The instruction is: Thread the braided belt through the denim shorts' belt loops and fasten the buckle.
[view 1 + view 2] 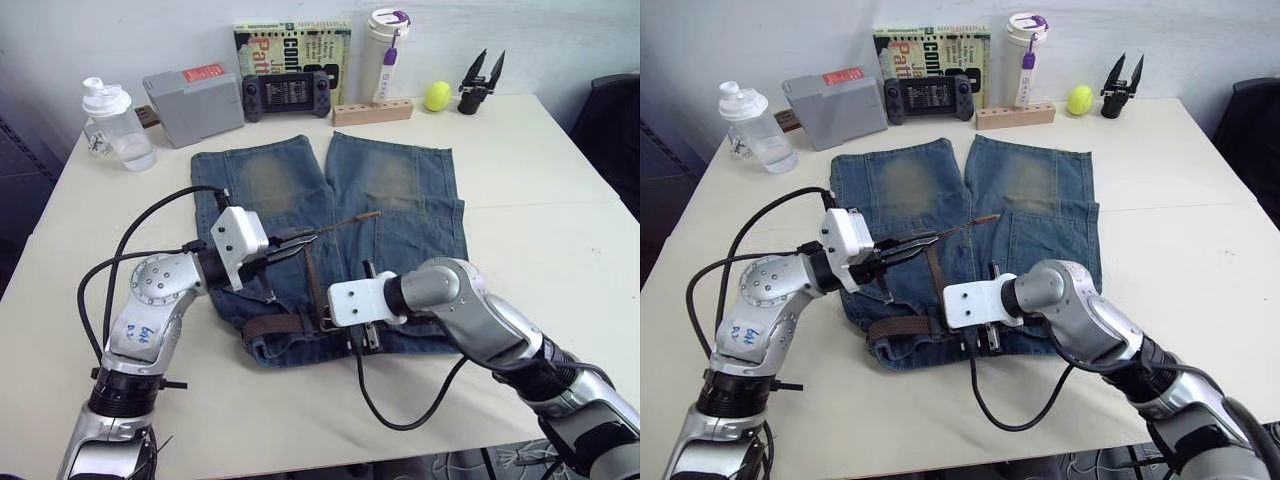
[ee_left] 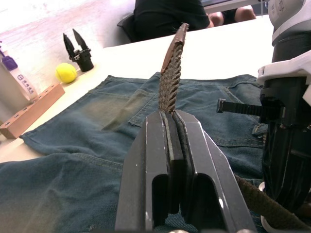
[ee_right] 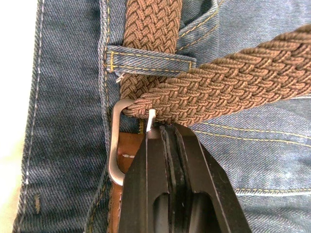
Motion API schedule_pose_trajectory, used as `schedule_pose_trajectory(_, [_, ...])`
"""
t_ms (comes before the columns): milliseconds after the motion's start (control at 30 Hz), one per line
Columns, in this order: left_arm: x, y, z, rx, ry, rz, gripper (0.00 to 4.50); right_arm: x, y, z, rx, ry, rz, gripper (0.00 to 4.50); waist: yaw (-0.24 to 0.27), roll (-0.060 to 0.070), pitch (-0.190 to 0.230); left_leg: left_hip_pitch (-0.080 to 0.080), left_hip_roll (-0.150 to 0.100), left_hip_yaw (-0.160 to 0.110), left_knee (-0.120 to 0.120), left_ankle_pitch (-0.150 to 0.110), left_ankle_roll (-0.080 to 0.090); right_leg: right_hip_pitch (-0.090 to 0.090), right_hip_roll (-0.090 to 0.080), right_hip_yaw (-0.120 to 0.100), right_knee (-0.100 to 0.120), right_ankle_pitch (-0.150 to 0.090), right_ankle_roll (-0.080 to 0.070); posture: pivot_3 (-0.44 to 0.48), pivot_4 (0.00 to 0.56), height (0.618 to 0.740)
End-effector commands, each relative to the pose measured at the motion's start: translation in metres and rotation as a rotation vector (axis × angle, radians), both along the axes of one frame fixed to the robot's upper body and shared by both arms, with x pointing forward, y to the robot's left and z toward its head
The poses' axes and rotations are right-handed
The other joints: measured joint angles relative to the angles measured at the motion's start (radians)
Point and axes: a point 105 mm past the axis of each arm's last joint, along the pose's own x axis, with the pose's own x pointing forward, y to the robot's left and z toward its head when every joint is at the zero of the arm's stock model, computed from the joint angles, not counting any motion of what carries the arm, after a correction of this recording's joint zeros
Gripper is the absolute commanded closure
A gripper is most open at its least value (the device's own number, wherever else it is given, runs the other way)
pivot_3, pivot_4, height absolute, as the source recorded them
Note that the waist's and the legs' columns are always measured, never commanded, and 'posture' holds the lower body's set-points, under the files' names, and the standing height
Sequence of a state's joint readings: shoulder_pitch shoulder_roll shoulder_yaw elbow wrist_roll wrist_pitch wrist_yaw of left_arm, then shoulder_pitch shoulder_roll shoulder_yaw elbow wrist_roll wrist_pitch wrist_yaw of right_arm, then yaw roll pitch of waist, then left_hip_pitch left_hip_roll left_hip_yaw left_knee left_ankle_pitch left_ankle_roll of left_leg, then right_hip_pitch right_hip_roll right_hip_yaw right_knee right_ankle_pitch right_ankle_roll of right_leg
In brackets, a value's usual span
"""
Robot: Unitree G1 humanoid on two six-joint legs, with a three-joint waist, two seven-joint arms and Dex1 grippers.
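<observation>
The denim shorts lie flat on the table, waistband towards me. The braided belt runs along the waistband under a belt loop and passes through the silver buckle. My right gripper sits low on the waistband, shut on the buckle at its prong. From there the belt's free end rises above the shorts, pinched in my shut left gripper, with the tip sticking out past the fingers towards the right leg.
Along the table's far edge stand a water bottle, a grey box, a game controller, a book, a wooden block, a tumbler, a yellow ball and a spare black gripper. A person sits beyond the table.
</observation>
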State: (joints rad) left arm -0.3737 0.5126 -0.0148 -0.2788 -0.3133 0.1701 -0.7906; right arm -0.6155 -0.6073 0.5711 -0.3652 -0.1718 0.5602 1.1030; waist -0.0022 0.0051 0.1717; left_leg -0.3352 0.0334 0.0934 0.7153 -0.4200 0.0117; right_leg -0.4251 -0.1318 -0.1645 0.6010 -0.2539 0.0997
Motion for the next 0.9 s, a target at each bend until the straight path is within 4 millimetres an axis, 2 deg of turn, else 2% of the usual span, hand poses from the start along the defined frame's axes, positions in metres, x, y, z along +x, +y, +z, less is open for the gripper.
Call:
schedule_pose_trajectory(33, [-0.016,0.015,-0.003,-0.015,-0.020,0.037,4.50,-0.001,-0.014,-0.005,0.056,0.172,-0.116,4.46,0.000,0.000,0.000,0.000,0.000,0.000,0.000,0.000,0.000,0.000,0.000,0.000,0.000,0.000,0.000,0.000,0.150,0.722])
schedule_pose_trajectory(200, [-0.028,0.033,-0.027,-0.025,0.035,0.124,4.50,0.001,-0.017,0.026,0.167,0.207,-0.131,4.46,0.003,0.001,0.001,-0.001,0.000,-0.001,0.000,0.000,0.000,0.000,0.000,0.000,0.000,0.000,0.000,0.000,0.150,0.722])
schedule_pose_trajectory(400, [-0.036,0.034,-0.035,-0.036,0.048,0.157,4.50,0.000,-0.016,0.039,0.205,0.246,-0.113,4.46,0.003,0.001,0.002,-0.002,0.000,-0.002,0.001,0.000,0.000,-0.001,-0.001,0.000,0.000,0.000,0.000,0.000,0.150,0.722])
schedule_pose_trajectory(533, [-0.036,0.034,-0.035,-0.041,0.049,0.166,4.50,0.000,-0.014,0.039,0.200,0.263,-0.097,4.46,0.002,0.001,0.002,-0.002,0.000,-0.002,0.000,0.000,0.000,-0.002,-0.001,0.001,0.000,0.000,0.000,0.000,0.150,0.722])
schedule_pose_trajectory(900, [-0.039,0.034,-0.035,-0.050,0.049,0.180,4.50,0.003,-0.011,0.021,0.164,0.278,-0.095,4.46,0.001,0.001,0.002,-0.002,0.000,-0.001,0.000,0.000,0.000,-0.002,-0.001,0.001,0.000,0.000,0.000,0.000,0.150,0.722])
